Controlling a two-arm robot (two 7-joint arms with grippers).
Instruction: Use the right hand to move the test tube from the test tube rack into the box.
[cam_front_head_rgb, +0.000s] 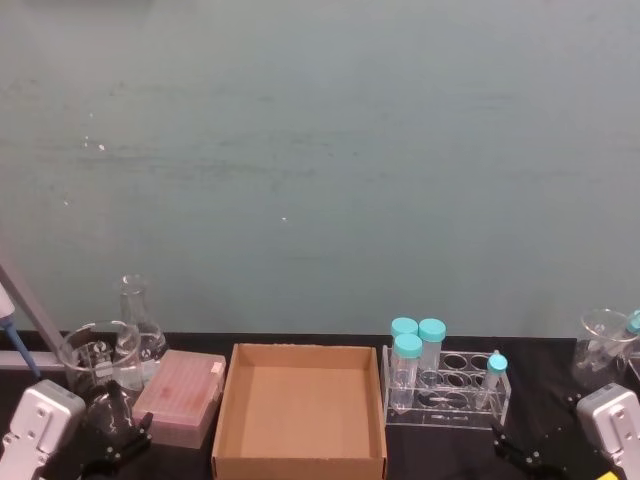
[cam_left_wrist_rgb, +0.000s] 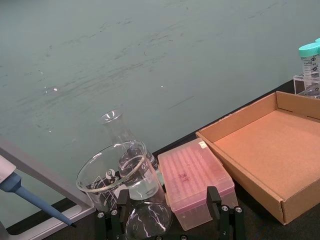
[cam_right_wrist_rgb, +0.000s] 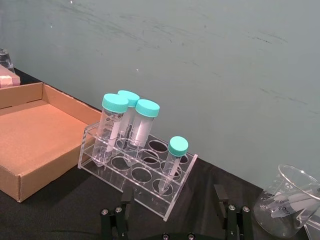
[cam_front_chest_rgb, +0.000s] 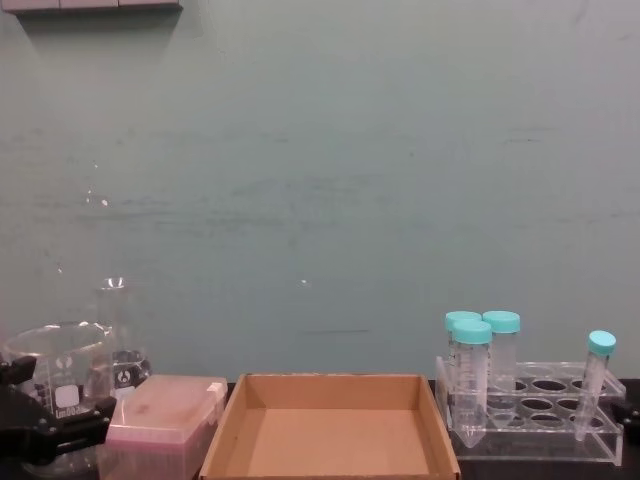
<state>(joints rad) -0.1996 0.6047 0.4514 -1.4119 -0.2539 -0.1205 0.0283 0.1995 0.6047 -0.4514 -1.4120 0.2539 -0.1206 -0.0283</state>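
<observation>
In the head view, your right end effector (cam_front_head_rgb: 522, 452) and left end effector (cam_front_head_rgb: 115, 440) are cut off by the bottom edge, and the near wall of the box (cam_front_head_rgb: 300, 466) runs off there too. In the right wrist view the beaker (cam_right_wrist_rgb: 287, 200) is clipped at the side, you cannot tell what the pale sticks inside it are, and the markings on the nearest wide tube (cam_right_wrist_rgb: 112, 127) are too small to read. The rounded clear glass (cam_left_wrist_rgb: 147, 222) between the left fingers (cam_left_wrist_rgb: 216, 207) is cut by the edge, and you cannot tell what it is.
</observation>
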